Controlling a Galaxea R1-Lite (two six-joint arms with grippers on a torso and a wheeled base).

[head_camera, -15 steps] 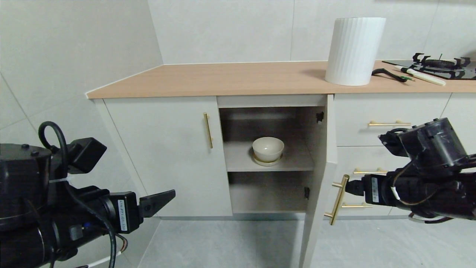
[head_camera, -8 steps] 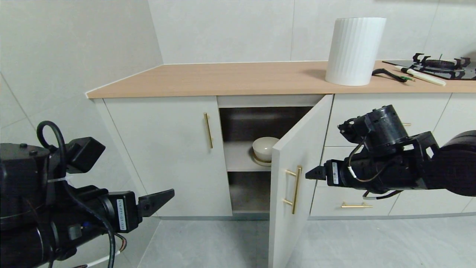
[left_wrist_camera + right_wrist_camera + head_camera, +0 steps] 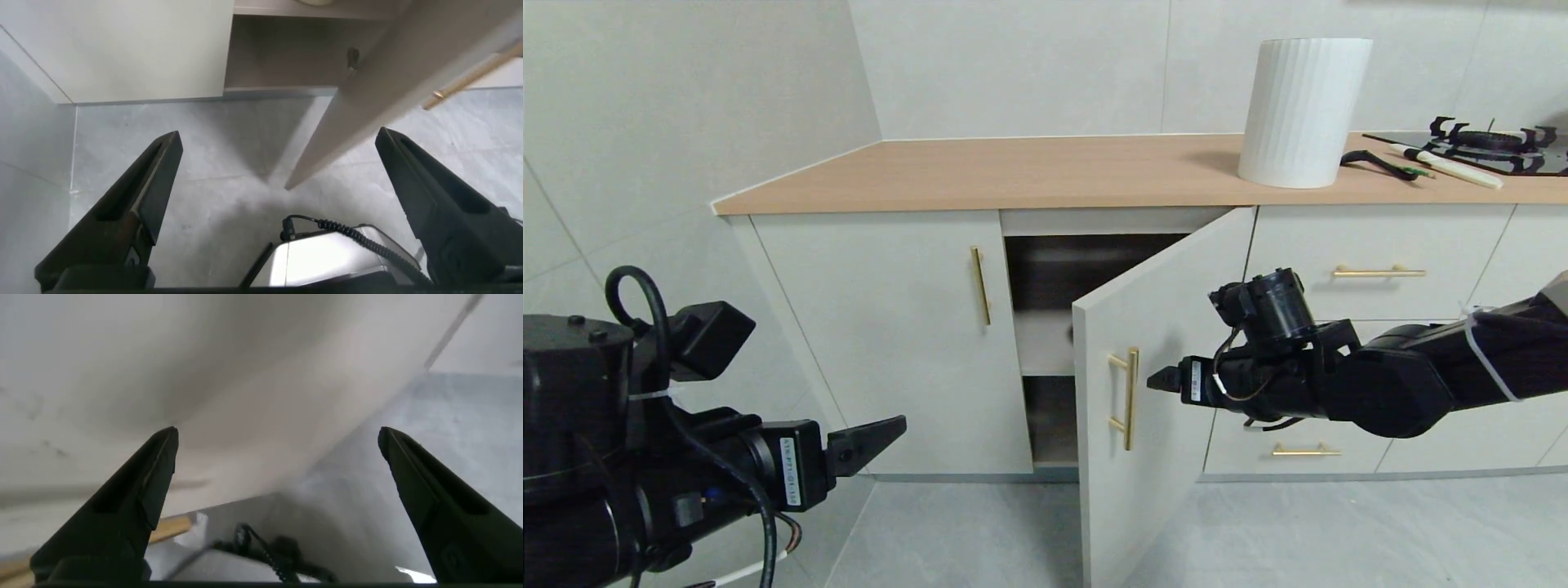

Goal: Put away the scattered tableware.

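Cabinet door (image 3: 1152, 367): was swung from fully open to mostly closed, across the cabinet opening.
Right gripper (image 3: 1158, 380): was carried leftward with the door and brought just beside the gold handle (image 3: 1127, 398).
Bowl: was covered by the door panel.
Shelf opening (image 3: 1045, 343): was narrowed to a strip.

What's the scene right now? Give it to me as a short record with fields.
cabinet door: ajar, angled across the opening
door handle: gold upright bar
right gripper: open, tips at the door's outer face beside the handle; contact unclear
left gripper: open, low, away from the door
countertop: holds a white ribbed container
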